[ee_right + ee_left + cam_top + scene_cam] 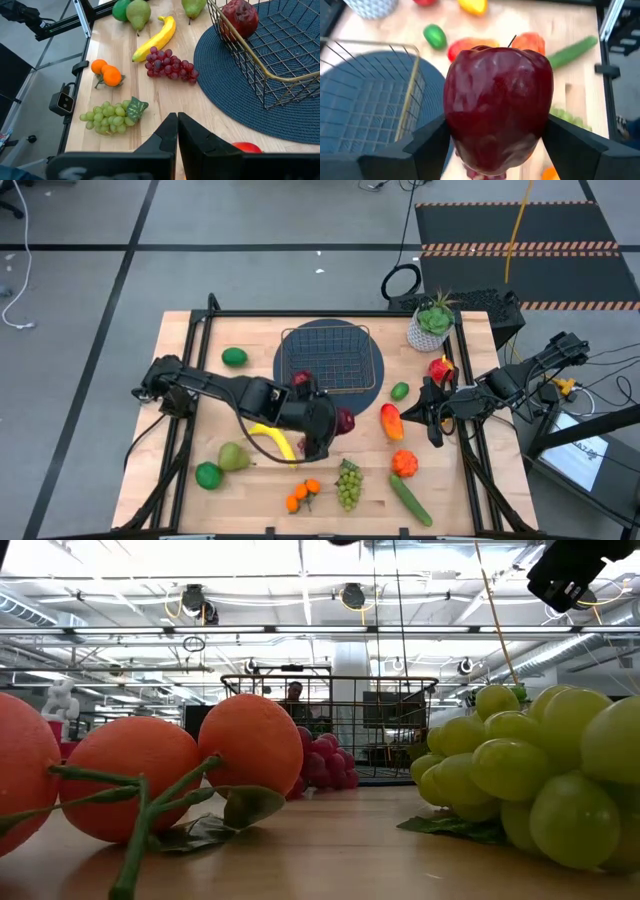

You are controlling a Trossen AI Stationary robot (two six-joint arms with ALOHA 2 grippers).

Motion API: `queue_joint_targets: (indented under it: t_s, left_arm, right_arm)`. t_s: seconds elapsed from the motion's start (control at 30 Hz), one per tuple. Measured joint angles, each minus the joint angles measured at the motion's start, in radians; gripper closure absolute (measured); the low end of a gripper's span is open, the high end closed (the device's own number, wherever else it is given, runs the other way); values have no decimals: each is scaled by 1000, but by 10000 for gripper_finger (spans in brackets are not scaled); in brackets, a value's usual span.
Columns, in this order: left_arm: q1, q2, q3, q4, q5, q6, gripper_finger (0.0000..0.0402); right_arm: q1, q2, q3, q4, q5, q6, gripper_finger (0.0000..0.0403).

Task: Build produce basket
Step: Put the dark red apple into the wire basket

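Observation:
My left gripper (338,423) is shut on a dark red apple (497,95), above the table just near of the round dark mat (372,390). The square wire basket (330,358) stands on that mat and holds one dark red fruit (240,17) in a corner. My right gripper (177,125) is shut and empty, near the table's right side (435,418). On the table lie a banana (157,37), purple grapes (170,67), green grapes (348,485), oranges (302,496), pears (139,12) and a cucumber (410,500). My left gripper pinches the apple between its two fingers, one on each opposite side of the lower half (456,127). The fingers come slanting down from the table's left. The apple is lifted clear of the table, its stem (512,40) pointing away from the wrist.
A potted green plant (432,322) stands at the far right. A mango (391,421), a lime (399,391) and an orange pepper (404,463) lie between the two grippers, and a red and yellow fruit (440,367) lies just beyond the right one. A lime (234,357) lies at the far left.

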Motion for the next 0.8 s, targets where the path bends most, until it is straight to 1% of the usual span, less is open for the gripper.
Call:
queue_joint_targets:
  t_s: [0.27, 0.47, 0.67, 0.8]
  left_arm:
    - [39, 0, 31, 0, -11, 33, 123]
    - [55, 0, 32, 11, -11, 14, 114]
    - [77, 0, 32, 110, -31, 16, 119]
    - [115, 0, 32, 203, -35, 30, 116]
  right_arm:
    - [0, 0, 0, 15, 0, 25, 395]
    - [0, 0, 0, 30, 0, 20, 395]
    - [0, 0, 0, 60, 3, -23, 395]
    - [0, 0, 0, 60, 0, 2, 395]
